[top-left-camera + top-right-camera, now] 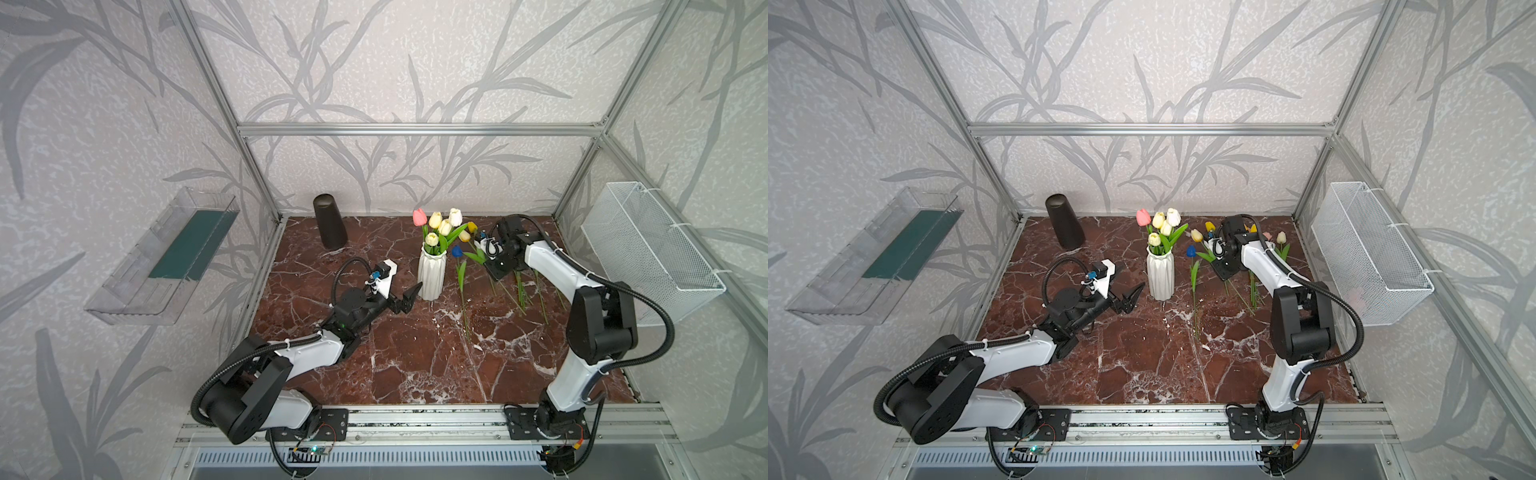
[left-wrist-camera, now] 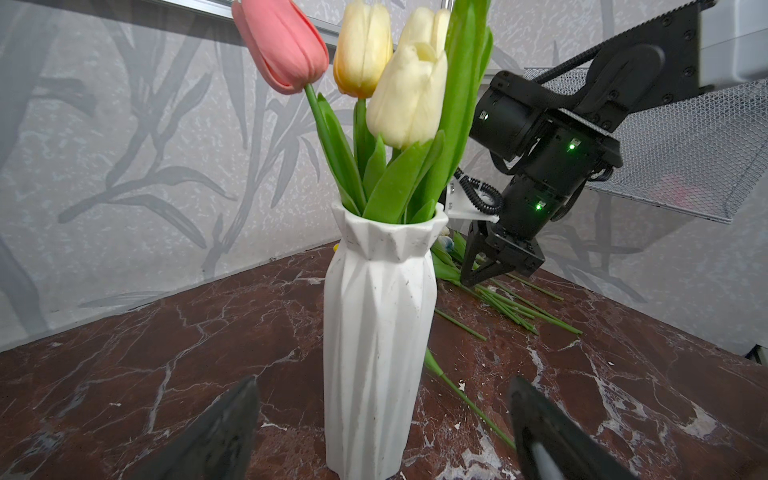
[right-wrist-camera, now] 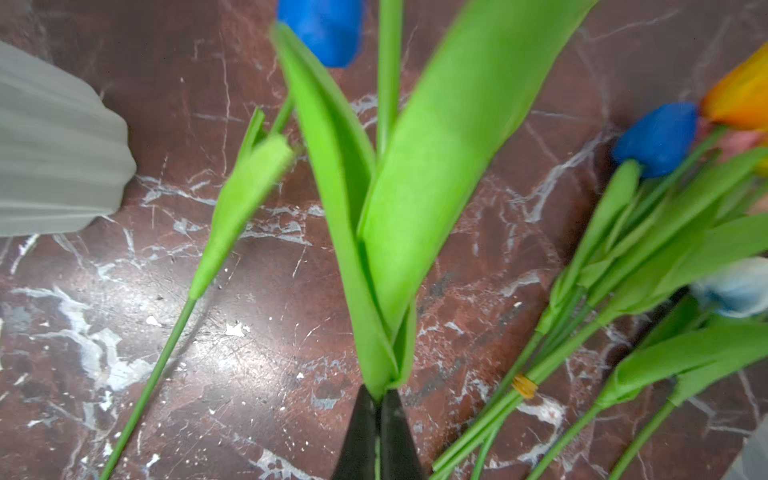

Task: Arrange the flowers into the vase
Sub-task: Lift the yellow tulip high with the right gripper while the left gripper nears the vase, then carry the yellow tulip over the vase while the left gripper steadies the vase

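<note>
Counter [image 1: 415, 365]: red-brown marble. It is bounded at the back and both sides by papered walls behind an aluminium frame [image 1: 419, 129], and at the front by the rail carrying both arm bases.
Open room: the front and middle of the counter show bare marble between the arms. The back right quarter is crowded with stems and the right arm.
Back left: a dark tapered container [image 1: 330, 222] stands near the back wall, well apart from the vase.
Side walls: a clear tray [image 1: 166, 257] hangs on the left and a wire basket [image 1: 652, 249] on the right, both above counter level.
Vase [image 1: 432, 272]: white, faceted and upright, toward the back, near the middle.
Flowers in vase [image 1: 444, 227]: five tulips, one pink and four cream or white. Their stems are near vertical and the heads are up and slightly fanned.
Blue tulip [image 1: 457, 251]: lies alone just right of the vase. Its long axis runs front to back, with the head toward the back wall.
Bundle [image 3: 623, 249]: loose tulips lie around the right wrist, with cut ends toward the front and heads toward the back right. A yellow band [image 3: 524, 386] rings some stems.
Right gripper [image 3: 376, 399]: pinched tight on the base of one tulip's leaves.
Held tulip [image 3: 415, 187]: its stem and leaves run straight out from the fingertips, and its head is outside the wrist view. Whether it is clear of the counter cannot be told.
Left gripper [image 1: 411, 297]: jaws spread wide and holding nothing. It is raised well above the counter, just beside the vase, and points at it.
</note>
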Controlling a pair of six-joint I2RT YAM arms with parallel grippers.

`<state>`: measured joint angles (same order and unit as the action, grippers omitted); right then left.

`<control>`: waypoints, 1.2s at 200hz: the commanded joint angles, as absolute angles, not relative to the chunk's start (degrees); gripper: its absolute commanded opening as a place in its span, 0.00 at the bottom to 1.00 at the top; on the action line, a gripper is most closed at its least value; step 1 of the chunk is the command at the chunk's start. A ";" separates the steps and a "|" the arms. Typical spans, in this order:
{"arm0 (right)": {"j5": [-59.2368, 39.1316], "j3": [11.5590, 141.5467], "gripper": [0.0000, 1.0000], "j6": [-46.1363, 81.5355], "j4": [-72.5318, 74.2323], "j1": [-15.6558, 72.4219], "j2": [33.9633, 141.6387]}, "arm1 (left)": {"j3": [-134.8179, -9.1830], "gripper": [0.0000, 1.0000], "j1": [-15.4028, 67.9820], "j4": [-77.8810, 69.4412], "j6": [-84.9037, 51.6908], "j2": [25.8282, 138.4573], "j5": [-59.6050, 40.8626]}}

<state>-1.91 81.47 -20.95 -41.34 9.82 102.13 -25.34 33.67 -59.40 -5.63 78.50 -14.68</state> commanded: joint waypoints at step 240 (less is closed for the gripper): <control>-31.02 43.78 0.00 18.65 59.51 21.13 64.34 | -53.77 0.66 32.84 -44.03 -4.46 88.66 -19.54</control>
<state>-34.83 42.02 25.67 55.51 18.26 63.18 -50.96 33.30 -46.63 -5.80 87.92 -21.67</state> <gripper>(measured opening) 0.044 0.717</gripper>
